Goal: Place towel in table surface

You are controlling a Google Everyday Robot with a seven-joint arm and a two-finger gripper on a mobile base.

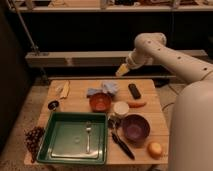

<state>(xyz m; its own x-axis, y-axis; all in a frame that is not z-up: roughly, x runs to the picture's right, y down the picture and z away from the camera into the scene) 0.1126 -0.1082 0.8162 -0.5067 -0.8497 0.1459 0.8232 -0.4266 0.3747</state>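
The towel (103, 89), a wrinkled light-blue cloth, lies on the table surface (150, 114) near its back edge, touching the far side of an orange bowl (100, 102). My gripper (121, 70) hangs in the air above the table's back edge, up and to the right of the towel. Its yellowish fingers point down-left, stand open and hold nothing.
A green tray (55, 145) with a fork (88, 134) fills the front left. A white cup (120, 108), purple bowl (135, 127), carrot (136, 104), black oblong object (134, 90), black utensil (122, 145) and orange fruit (155, 148) crowd the right. A pale strip (65, 89) and grapes (34, 138) lie left.
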